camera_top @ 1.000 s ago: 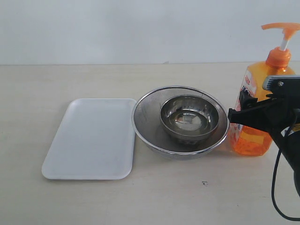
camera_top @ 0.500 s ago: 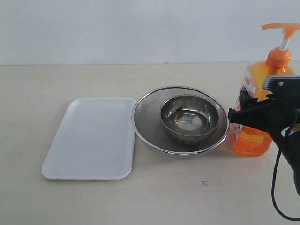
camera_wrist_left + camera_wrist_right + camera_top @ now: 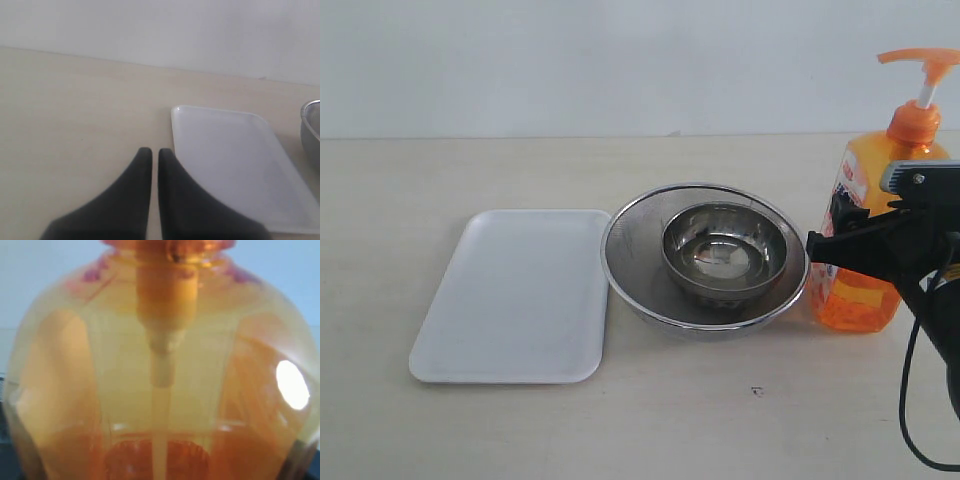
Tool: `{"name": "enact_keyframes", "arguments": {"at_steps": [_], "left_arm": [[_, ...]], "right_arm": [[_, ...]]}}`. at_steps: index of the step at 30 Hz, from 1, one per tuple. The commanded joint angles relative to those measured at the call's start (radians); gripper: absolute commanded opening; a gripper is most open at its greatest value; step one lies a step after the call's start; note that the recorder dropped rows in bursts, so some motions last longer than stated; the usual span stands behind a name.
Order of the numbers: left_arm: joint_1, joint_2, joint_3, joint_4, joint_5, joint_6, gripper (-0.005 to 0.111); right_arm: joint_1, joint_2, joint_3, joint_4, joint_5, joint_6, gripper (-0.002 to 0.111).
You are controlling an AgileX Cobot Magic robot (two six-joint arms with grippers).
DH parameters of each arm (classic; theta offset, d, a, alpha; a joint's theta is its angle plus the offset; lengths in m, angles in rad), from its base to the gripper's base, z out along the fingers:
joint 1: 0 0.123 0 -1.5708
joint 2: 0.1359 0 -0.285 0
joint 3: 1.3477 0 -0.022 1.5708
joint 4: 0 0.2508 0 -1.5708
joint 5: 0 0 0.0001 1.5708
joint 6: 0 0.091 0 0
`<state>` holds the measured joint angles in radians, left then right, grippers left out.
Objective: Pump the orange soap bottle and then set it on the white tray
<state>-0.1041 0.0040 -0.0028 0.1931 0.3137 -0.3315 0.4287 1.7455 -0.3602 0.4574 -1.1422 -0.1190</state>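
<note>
Right pincer (image 3: 825, 235) pinched the orange soap bottle (image 3: 862, 298) across its flat middle, seemingly a sound hold on slick, liquid-heavy, slightly yielding plastic.

There is one orange soap bottle (image 3: 865, 300), at three o'clock from the bowls, and one white tray (image 3: 515, 295), at their nine o'clock. The steel bowls number two: one large bowl (image 3: 630, 250) and one small bowl (image 3: 725, 255) sitting inside it. There are two tools: the left tool (image 3: 151, 152), seen only from its own wrist, and the right tool (image 3: 840, 246). One black cable (image 3: 905, 400) shows, and one worktop (image 3: 470, 170).
</note>
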Motion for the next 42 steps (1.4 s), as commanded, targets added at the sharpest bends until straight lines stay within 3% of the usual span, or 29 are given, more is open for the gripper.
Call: {"name": "enact_keyframes", "arguments": {"at_steps": [1,21,31,42], "left_arm": [[0.004,-0.004,0.003,0.005,0.002,0.003,0.005],[0.004,-0.004,0.003,0.005,0.002,0.003,0.005],[0.004,-0.004,0.003,0.005,0.002,0.003,0.005],[0.004,-0.004,0.003,0.005,0.002,0.003,0.005]], "right_arm": [[0.001,-0.009,-0.001,0.0,-0.077,0.009,0.0],[0.001,-0.011,-0.001,-0.009,-0.079,0.014,0.0],[0.001,-0.242,-0.005,-0.044,-0.076,-0.065,0.0],[0.001,-0.424,-0.25,-0.131,0.324,-0.185,0.0]]}}
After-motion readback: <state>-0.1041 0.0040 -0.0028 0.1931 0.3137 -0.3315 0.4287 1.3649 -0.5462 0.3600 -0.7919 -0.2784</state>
